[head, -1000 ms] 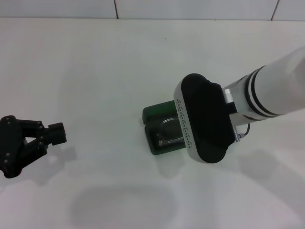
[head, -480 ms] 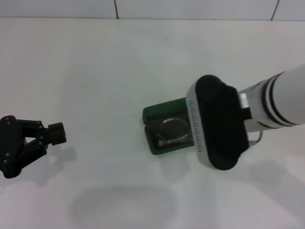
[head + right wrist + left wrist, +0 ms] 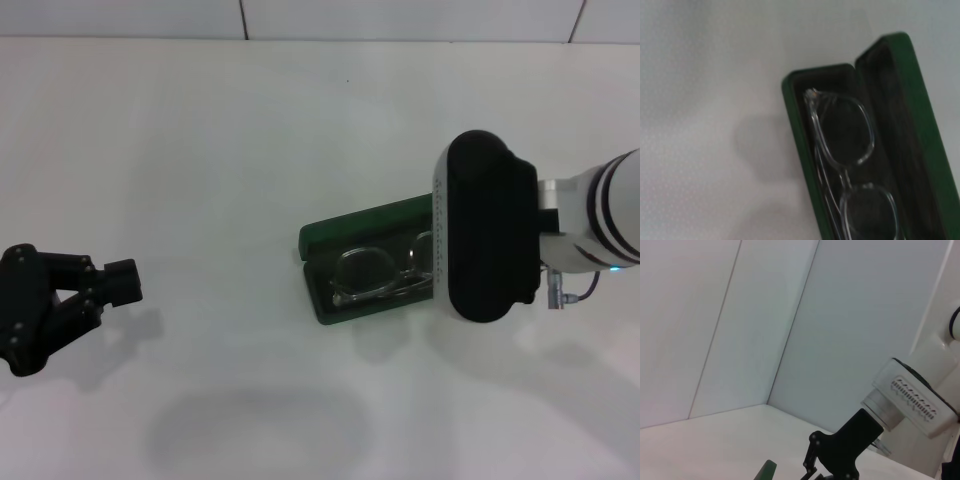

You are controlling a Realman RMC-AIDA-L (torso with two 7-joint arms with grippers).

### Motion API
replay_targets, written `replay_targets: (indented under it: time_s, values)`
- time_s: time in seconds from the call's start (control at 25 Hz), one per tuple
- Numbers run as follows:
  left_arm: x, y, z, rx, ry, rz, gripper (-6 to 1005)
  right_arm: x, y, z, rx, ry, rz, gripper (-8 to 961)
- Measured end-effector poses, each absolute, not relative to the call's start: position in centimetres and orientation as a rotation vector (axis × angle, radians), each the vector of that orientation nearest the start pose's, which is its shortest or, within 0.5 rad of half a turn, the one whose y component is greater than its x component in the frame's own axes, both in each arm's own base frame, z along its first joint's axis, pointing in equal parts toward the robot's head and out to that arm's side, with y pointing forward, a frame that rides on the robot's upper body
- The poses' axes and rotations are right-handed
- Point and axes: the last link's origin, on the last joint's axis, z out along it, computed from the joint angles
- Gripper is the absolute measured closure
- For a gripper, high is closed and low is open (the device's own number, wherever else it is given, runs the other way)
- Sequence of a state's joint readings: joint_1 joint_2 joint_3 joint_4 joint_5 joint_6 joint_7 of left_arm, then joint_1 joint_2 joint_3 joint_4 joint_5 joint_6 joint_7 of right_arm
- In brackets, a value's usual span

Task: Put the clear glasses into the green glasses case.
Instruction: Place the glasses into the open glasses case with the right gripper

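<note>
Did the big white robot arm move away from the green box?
Yes. The white right arm slid toward the robot's right, uncovering more of the dark green hard glasses case, which stayed put.

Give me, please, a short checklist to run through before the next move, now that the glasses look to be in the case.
1. Clear glasses lie inside the green case, on its dark lining: ok.
2. Lid open, standing up along the far side of the case: ok for now; closing not done.
3. Temple arms fully inside the rim: cannot tell, as the right arm covers the case's right end in the head view.
4. Right gripper free of the glasses: ok.
5. Left gripper parked on the robot's left, apart from the case: ok.
</note>
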State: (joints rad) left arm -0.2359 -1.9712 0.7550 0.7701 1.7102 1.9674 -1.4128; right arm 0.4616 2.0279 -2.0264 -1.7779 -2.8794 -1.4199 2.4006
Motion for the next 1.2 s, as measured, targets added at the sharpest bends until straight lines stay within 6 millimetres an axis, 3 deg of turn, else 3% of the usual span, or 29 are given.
replay_targets:
  time_s: [0.6,1.2]
  values:
    - [-29.4,23.6,7.2,-2.727,-0.625,-1.048,904,14.4,31.1,-4.1,-2.553,-0.138,-0.845,891]
    - [-29.3,23.5,7.0,-2.724,-0.629,-1.059,904,15.0,31.9,-4.8,-2.551,-0.150,-0.843,890]
